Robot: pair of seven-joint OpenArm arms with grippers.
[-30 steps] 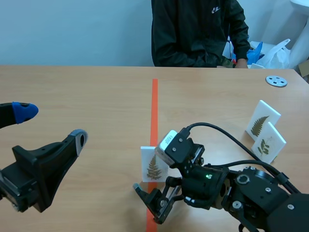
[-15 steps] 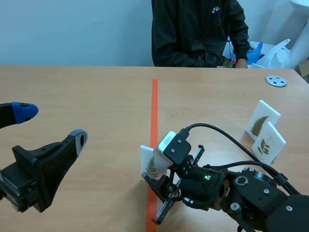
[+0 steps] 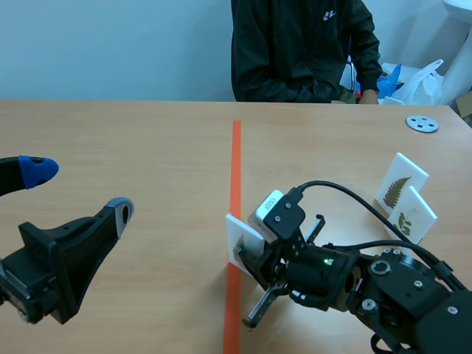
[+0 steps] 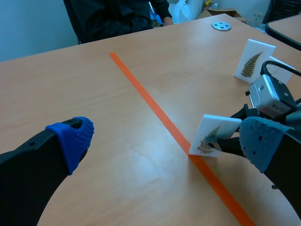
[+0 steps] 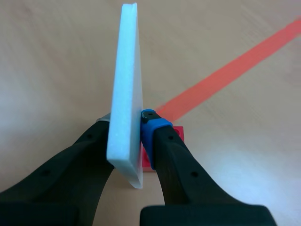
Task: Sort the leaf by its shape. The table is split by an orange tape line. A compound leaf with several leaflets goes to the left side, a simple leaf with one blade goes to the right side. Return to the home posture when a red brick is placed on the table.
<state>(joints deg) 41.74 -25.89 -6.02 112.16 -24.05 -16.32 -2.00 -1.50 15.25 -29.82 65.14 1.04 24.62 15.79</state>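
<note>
A white card [image 3: 243, 234] printed with a fern-like leaf of several leaflets stands on the orange tape line [image 3: 236, 158]. My right gripper [image 3: 249, 254] is shut on it from the right side, near the table's front. In the right wrist view the card [image 5: 126, 94] stands edge-on, pressed between the two fingers, with the blue pad [image 5: 151, 123] against its face. From the left wrist the card [image 4: 214, 135] shows its leaf side. My left gripper [image 3: 77, 190] hangs open above the left half of the table, well away from the card, with nothing between its fingers [image 4: 70, 136].
Two more leaf cards [image 3: 402, 183] [image 3: 410, 215] lean together at the right. A grey disc [image 3: 422, 123] lies at the far right. A person in a dark jacket [image 3: 302, 48] sits across the table beside a plastic bag [image 3: 424, 80].
My right gripper has closed on the fern card. The card has turned away from the camera and shifted slightly right and farther from the front edge. The left arm has not moved.
</note>
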